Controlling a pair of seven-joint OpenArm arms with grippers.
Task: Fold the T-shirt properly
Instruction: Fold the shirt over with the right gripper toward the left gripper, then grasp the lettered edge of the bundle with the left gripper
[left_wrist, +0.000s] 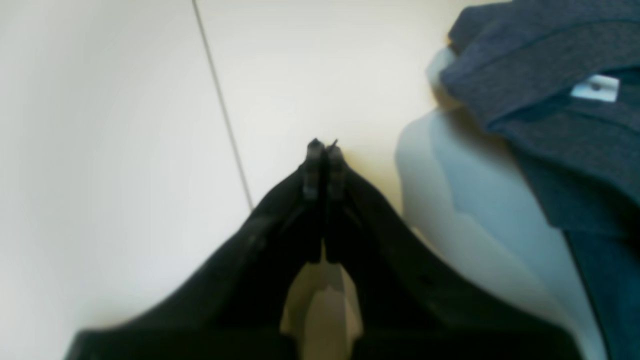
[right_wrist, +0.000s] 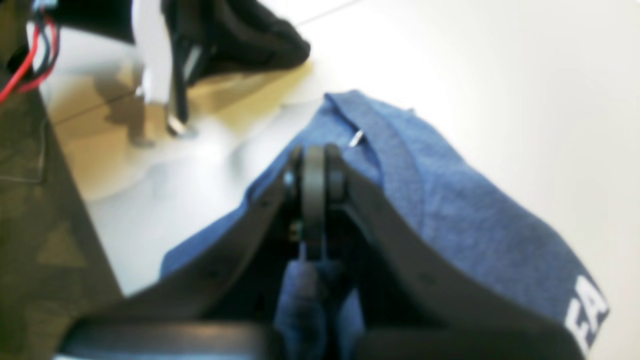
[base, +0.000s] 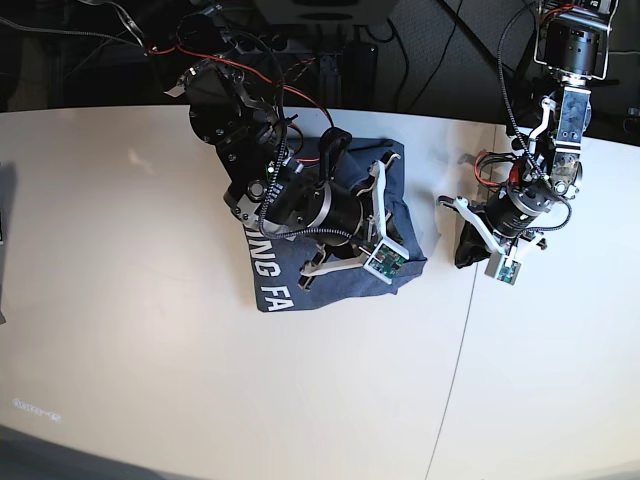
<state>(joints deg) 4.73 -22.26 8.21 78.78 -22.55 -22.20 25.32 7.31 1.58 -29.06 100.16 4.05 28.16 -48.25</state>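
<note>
The T-shirt (base: 330, 250) lies on the white table (base: 130, 300), near the far edge and a little left of the middle seam (base: 455, 360). It is already gathered into a thick, roughly square packet, with white letters (base: 270, 285) showing on its near left corner. The collar with its small label (left_wrist: 595, 89) is on the side toward the left arm.

The right gripper (right_wrist: 314, 172) hangs well above the packet, and its jaws are pressed together. In the right wrist view the cloth fills the space below and behind the tips, but I cannot tell if a thin layer is pinched between them or if they are empty. The left gripper (left_wrist: 324, 150) hangs over bare table, just beside the collar edge but apart from it. Its jaws are also pressed together and hold nothing.

I judge the folding is in a late step: the main folds look done, and the arm is now tidying the bundle. The next move, I think, calls for moving the right arm clear without dragging the top layer, then checking if the edges sit evenly. The far right corner (base: 395, 150) looks a bit loose and may need smoothing.
</note>
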